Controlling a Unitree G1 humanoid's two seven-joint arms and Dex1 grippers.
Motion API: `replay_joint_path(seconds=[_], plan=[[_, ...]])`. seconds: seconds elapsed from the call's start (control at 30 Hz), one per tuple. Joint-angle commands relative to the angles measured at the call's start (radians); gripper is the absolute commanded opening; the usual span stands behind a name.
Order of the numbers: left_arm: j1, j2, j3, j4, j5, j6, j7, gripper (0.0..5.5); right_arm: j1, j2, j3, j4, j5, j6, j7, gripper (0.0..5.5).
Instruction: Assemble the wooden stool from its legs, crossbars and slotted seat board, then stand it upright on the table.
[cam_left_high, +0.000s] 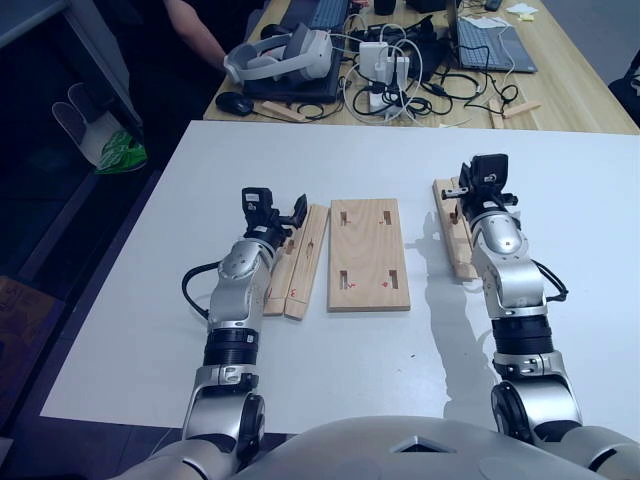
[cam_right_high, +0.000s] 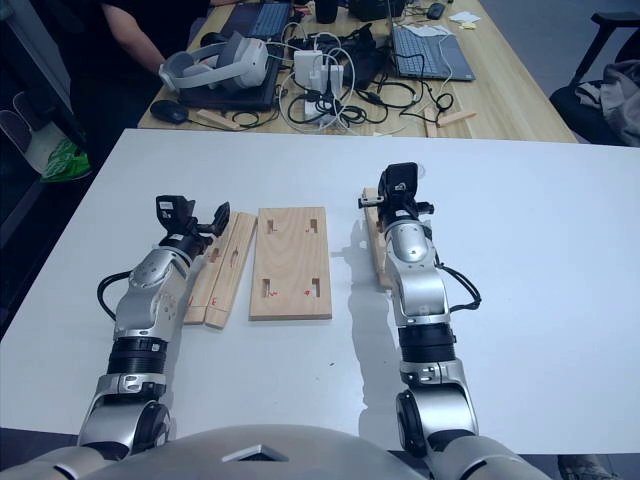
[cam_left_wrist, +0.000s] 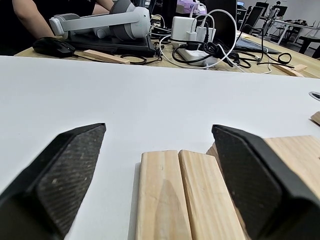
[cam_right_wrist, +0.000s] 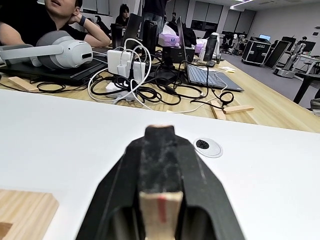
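Your left pincer (cam_left_high: 278, 212) is spread wide open. Its black, grainy pads (cam_left_wrist: 70, 175) sit on either side of the far ends of the wooden bars (cam_left_high: 300, 262). The bars are pale, smooth, square-edged lengths lying flat and side by side on the matte white counter (cam_left_high: 150, 330). Their long axis runs away from you, with the far ends leaning a bit to the right.

Just to the right of that pincer, between the two pincers, is the seat board (cam_left_high: 368, 255). It's a flat rectangle of light wood with visible grain and four small rectangular slots, and its long side points straight away from you.

Your right pincer (cam_right_wrist: 160, 137) is clamped shut on a thin pale slat (cam_right_wrist: 160, 212), held narrow edge up. The cut end has a red mark and faces the wrist camera, and the far tip pokes out just past the fingertips, so the slat runs along the fingers.

Under and just left of that pincer is a small pile of similar wood pieces (cam_left_high: 452, 235), also lying lengthwise away from you. I can't tell whether the slat is lifted clear of them.
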Motion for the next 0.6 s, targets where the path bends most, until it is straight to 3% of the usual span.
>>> replay_joint_path(seconds=[0.03, 0.6], plan=[[0.003, 0.021, -0.001, -0.017, 0.003, 0.023, -0.009, 3.92, 0.026, 0.013, -0.016, 0.017, 0.006, 0.011, -0.007, 0.39], [-0.004, 0.024, -0.001, -0.008, 0.005, 0.028, -0.008, 3.92, 0.042, 0.065, -0.042, 0.018, 0.064, -0.001, 0.034, 0.39]])
